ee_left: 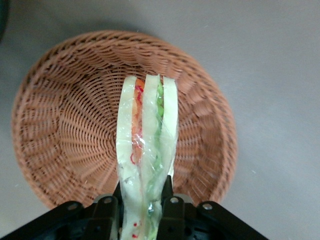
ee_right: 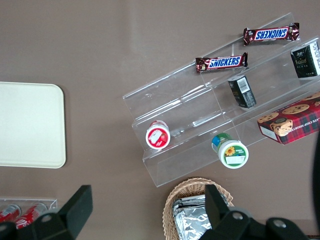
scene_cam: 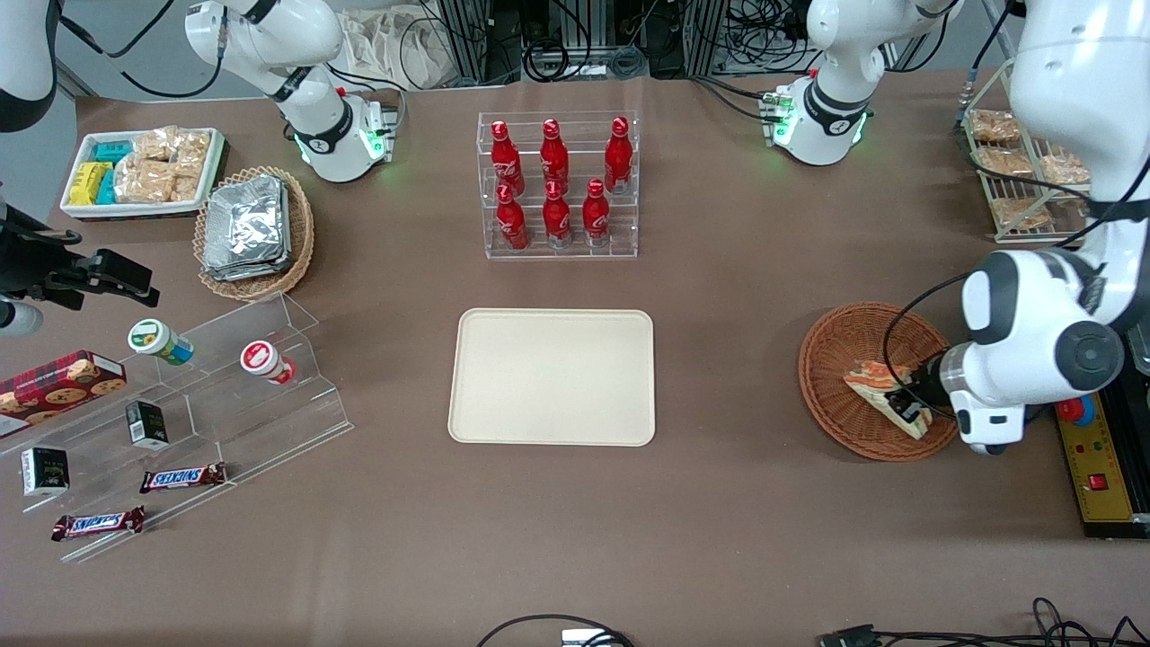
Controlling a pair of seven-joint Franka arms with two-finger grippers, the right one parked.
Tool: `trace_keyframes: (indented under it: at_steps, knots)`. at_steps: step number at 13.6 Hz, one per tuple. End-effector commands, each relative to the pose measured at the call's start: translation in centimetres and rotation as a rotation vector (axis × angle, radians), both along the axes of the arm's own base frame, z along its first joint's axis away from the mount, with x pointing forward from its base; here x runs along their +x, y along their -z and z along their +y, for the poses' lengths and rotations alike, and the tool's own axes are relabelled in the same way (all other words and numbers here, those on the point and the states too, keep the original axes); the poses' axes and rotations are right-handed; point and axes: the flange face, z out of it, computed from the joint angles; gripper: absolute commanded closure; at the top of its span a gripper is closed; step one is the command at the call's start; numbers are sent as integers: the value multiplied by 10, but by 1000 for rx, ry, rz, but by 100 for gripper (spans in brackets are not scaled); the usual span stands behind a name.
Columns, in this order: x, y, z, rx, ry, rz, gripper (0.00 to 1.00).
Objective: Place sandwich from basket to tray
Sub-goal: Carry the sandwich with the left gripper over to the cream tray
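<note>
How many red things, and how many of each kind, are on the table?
Red cola bottles in the clear rack: 6
Red-lidded white cup on the clear stepped stand: 1
Red plaid cookie box: 1
Total: 8
The left pincer grips the clear-wrapped triangular sandwich over the round orange-brown wicker basket.

Even, bright overhead light in front view; shadows soft and short. Mild glare on clear plastic shelves (scene_cam: 225, 386) at lower left of frame. Wrist view softer: sandwich (ee_left: 146, 165) wrap glints between gripper (ee_left: 143, 205) fingers, basket (ee_left: 60, 135) weave slightly blurred, possibly from closeness.
</note>
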Motion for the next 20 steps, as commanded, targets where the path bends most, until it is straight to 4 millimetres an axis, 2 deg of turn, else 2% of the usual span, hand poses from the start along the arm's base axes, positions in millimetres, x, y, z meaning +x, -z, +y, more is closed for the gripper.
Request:
trace_keyframes:
  at_steps: [1,3,5,7,8,10,12,14,16,17,18,19,20]
  knots:
    - [15,-67,-35,9,59,-2,100]
    - [20,-104,-67,48,205,-27,100]
    - [11,-121,-105,76,489,4,100]
    - [5,-146,-146,61,599,-12,100]
    - [-1,-157,-176,55,646,-19,100]
    - [-23,-158,-243,43,746,-20,100]
    - [-46,-144,-303,39,798,-10,100]
    - [-59,-121,-351,-25,807,-9,100]
    - [-62,-89,-383,-139,801,-4,100]
    - [-69,-61,-404,-152,822,13,100]
    - [-78,-43,-421,-147,844,31,100]
    - [-86,-23,-435,-135,855,45,100]
    - [-82,-4,-439,-126,862,27,100]
